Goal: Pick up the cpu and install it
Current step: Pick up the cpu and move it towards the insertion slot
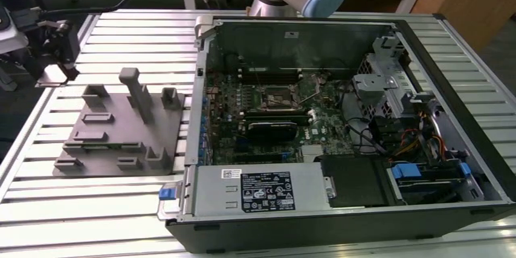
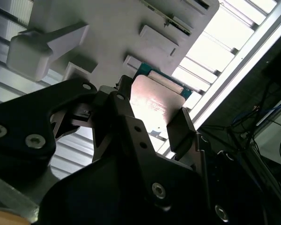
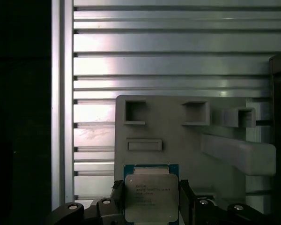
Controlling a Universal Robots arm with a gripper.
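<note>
The cpu (image 3: 151, 197) is a flat square chip with a silver-grey metal top and a green rim. It sits clamped between the two black fingers of my gripper (image 3: 151, 206), which is shut on its opposite edges. The second wrist view shows the same grip, cpu (image 2: 155, 104) between the fingers of the gripper (image 2: 152, 117). In the exterior view the gripper (image 1: 55, 72) hangs over the slatted table at the exterior view's left, beside the grey fixture (image 1: 113, 134), with the cpu (image 1: 51, 77) at its tip. The black motherboard socket (image 1: 279, 95) lies inside the open computer case (image 1: 451, 119).
The grey fixture (image 3: 178, 126) carries raised blocks, pockets and a tall post (image 1: 135, 92). The slatted aluminium table (image 1: 96, 209) runs under everything, with its edge (image 3: 63, 117) close to the gripper. Inside the case are a power supply (image 1: 258, 188), cables and a drive cage.
</note>
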